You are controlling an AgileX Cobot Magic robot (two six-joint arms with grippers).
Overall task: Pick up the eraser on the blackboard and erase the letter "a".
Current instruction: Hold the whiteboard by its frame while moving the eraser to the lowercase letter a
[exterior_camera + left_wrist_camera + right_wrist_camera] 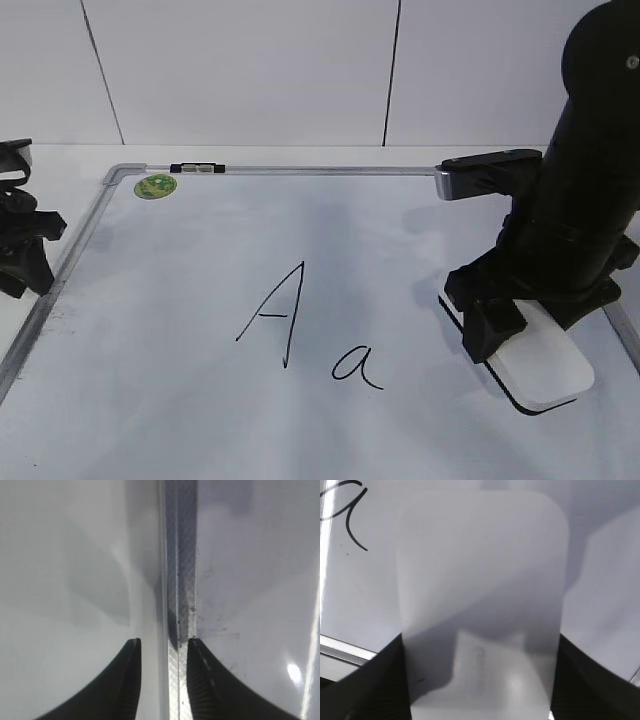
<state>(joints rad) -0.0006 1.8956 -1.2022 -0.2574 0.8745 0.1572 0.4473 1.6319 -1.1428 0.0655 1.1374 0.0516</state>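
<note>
Two letters are readable on the blackboard (200, 250): a tall capital "A" (272, 315) and the letter "a" (357, 366) at its 4 o'clock; the grey lettering on the eraser (482, 610) is too blurry to read; the eraser lies flat on the board at 3 o'clock of the small "a", long axis running 10 to 4 o'clock; right tool (520, 315) is clamped on its long sides; left tool (161, 675) sits slightly apart over the frame, holding nothing, at the desk (70, 165) edge.
</note>
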